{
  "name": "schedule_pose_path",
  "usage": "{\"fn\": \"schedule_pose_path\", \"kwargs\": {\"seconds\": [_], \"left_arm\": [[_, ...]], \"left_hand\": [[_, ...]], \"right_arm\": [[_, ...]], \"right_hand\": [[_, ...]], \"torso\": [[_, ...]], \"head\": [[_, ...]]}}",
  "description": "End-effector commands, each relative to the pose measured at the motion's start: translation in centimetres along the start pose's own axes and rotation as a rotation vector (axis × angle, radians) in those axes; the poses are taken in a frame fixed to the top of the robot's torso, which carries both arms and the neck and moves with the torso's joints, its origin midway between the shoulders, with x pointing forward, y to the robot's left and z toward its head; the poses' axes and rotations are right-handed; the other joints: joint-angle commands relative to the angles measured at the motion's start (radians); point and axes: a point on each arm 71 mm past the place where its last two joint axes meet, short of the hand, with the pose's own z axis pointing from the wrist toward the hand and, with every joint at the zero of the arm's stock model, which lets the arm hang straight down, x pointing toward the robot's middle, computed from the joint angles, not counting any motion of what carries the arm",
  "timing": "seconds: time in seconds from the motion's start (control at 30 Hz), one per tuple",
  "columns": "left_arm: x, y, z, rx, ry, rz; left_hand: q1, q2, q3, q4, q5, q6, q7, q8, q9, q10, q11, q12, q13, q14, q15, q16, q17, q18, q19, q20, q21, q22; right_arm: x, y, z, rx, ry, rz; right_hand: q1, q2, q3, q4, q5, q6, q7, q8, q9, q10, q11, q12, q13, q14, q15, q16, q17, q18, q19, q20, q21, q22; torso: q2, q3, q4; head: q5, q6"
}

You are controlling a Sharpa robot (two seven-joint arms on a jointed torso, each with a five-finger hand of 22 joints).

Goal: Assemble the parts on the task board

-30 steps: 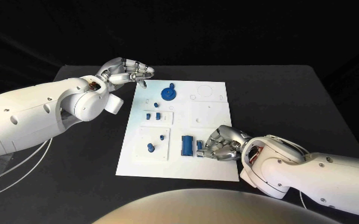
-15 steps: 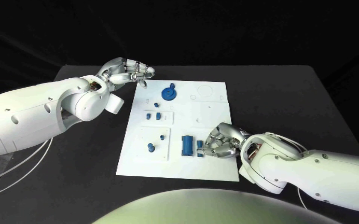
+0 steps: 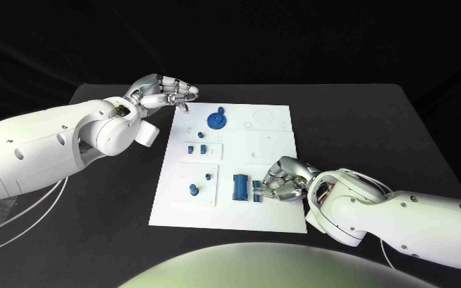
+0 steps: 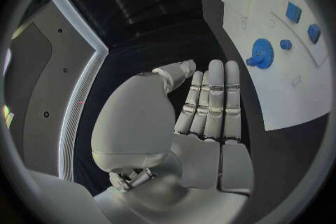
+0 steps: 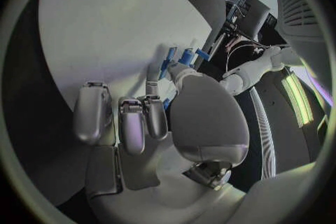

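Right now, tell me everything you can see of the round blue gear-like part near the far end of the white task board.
The round blue gear-like part looks like matte plastic: a flat disc with a finely toothed rim in the left wrist view, a small raised hub at its centre and a small blue knob jutting from one side of its edge. It lies flat on the white task board near its far edge. Neither hand touches it; the left hand hangs beside the board's far left corner.

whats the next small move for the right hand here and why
Probably open the fingers of the right hand at the small blue part beside the longer blue block on the white task board. The hand sits right at that part, fingers curled toward it, but a firm hold isn't visible.
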Motion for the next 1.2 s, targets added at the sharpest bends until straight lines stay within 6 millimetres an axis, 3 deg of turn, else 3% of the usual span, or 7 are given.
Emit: {"fn": "schedule_pose_path", "kwargs": {"seconds": [0.03, 0.3, 0.47, 0.67, 0.77, 1.03, 1.2], "left_arm": [[0.2, -0.1, 0.1, 0.008, 0.009, -0.001], [0.1, -0.1, 0.1, 0.016, 0.001, -0.009], [0.0, 0.1, 0.0, 0.034, -0.030, -0.060], [-0.2, 0.5, 0.1, 0.064, -0.109, -0.169], [-0.3, 0.9, 0.5, 0.078, -0.146, -0.212], [-0.9, 2.0, 2.1, 0.114, -0.249, -0.260], [-1.2, 2.5, 3.1, 0.136, -0.292, -0.273]], "left_hand": [[-0.009, -0.002, 0.002, -0.006, 0.003, -0.004, 0.000, 0.006, 0.001, -0.006, -0.001, 0.007, 0.001, -0.005, -0.001, 0.006, 0.001, 0.013, -0.007, 0.003, 0.005, 0.001], [-0.012, 0.000, 0.003, -0.005, 0.002, -0.005, 0.000, 0.008, 0.003, -0.008, 0.000, 0.010, 0.001, -0.005, 0.000, 0.006, 0.001, 0.013, -0.008, 0.003, 0.005, 0.001], [-0.035, -0.001, -0.008, 0.011, -0.004, -0.010, 0.000, 0.010, 0.005, -0.003, -0.001, 0.020, 0.003, -0.004, 0.002, 0.010, 0.002, 0.012, -0.009, 0.007, -0.004, -0.005], [-0.051, -0.002, -0.022, 0.026, -0.010, -0.016, -0.002, 0.012, 0.007, 0.004, -0.003, 0.031, 0.005, -0.006, 0.002, 0.013, 0.003, 0.013, -0.007, 0.010, -0.022, -0.017], [-0.052, -0.002, -0.025, 0.029, -0.010, -0.019, -0.003, 0.012, 0.008, 0.005, -0.004, 0.034, 0.005, -0.013, 0.001, 0.009, 0.002, 0.013, -0.007, 0.010, -0.031, -0.023], [-0.046, 0.005, -0.026, 0.040, -0.009, -0.030, -0.010, 0.015, 0.014, 0.033, -0.011, 0.048, 0.004, -0.054, 0.001, -0.045, -0.021, 0.012, -0.022, 0.014, -0.089, -0.057], [-0.051, -0.009, 0.019, 0.063, -0.011, -0.045, 0.001, 0.021, 0.021, 0.082, 0.013, -0.080, -0.013, -0.137, 0.039, -0.348, -0.130, -0.005, -0.144, 0.067, -0.326, -0.192]], "right_arm": [[-0.2, 0.0, -0.2, -0.016, -0.010, -0.001], [-2.4, 0.4, -0.4, -0.117, -0.067, 0.134], [-4.7, 0.5, 0.1, -0.209, -0.107, 0.306], [-9.0, -0.8, 1.9, -0.246, -0.223, 0.490], [-11.4, -1.5, 3.0, -0.270, -0.290, 0.546], [-15.7, -3.0, 6.1, -0.320, -0.449, 0.642], [-17.2, -3.4, 7.8, -0.356, -0.493, 0.647]], "right_hand": [[0.008, -0.004, -0.011, 0.004, 0.005, -0.002, 0.006, 0.004, 0.006, 0.075, -0.003, -0.003, 0.195, 0.095, -0.008, 0.002, 0.214, -0.005, 0.009, -0.002, -0.003, 0.178], [-0.007, -0.014, -0.069, 0.011, 0.006, -0.040, 0.023, -0.019, -0.001, 0.060, 0.011, -0.047, 0.172, 0.086, 0.003, -0.013, 0.173, 0.006, -0.014, 0.006, -0.076, 0.160], [0.057, 0.005, -0.080, 0.005, 0.102, -0.104, 0.052, -0.056, -0.010, 0.025, 0.036, -0.127, 0.129, 0.071, 0.024, -0.042, 0.106, 0.029, -0.064, 0.024, -0.226, 0.124], [0.128, 0.018, -0.079, -0.005, 0.116, -0.140, 0.069, -0.074, -0.011, -0.062, 0.052, -0.327, 0.012, 0.028, 0.038, -0.128, -0.054, 0.069, -0.152, 0.039, -0.488, 0.050], [0.183, 0.027, -0.057, -0.012, 0.106, -0.157, 0.081, -0.083, -0.009, -0.217, 0.062, -0.649, -0.193, -0.063, 0.050, -0.303, -0.308, 0.113, -0.278, 0.052, -0.826, -0.071], [0.259, 0.024, 0.037, -0.047, 0.064, -0.145, 0.087, -0.107, -0.049, -0.310, 0.071, -0.857, -0.384, -0.159, 0.055, -0.532, -0.569, 0.111, -0.301, 0.060, -0.903, -0.145], [0.254, -0.009, 0.145, -0.053, 0.031, -0.178, 0.126, -0.153, -0.103, -0.389, 0.113, -1.082, -0.635, -0.322, 0.106, -0.866, -0.756, 0.104, -0.413, 0.103, -1.051, -0.279]], "torso": [[-0.001, 0.0002, 0.0005], [-0.012, -0.0029, -0.0049], [-0.030, -0.0087, -0.0116], [-0.055, -0.0170, -0.0170], [-0.063, -0.0174, -0.0197], [-0.083, -0.0138, -0.0194], [-0.087, -0.0105, -0.0203]], "head": [[0.000, 0.000], [0.001, 0.000], [0.001, 0.001], [-0.002, 0.047], [-0.006, 0.071], [0.008, 0.138], [0.013, 0.169]]}}
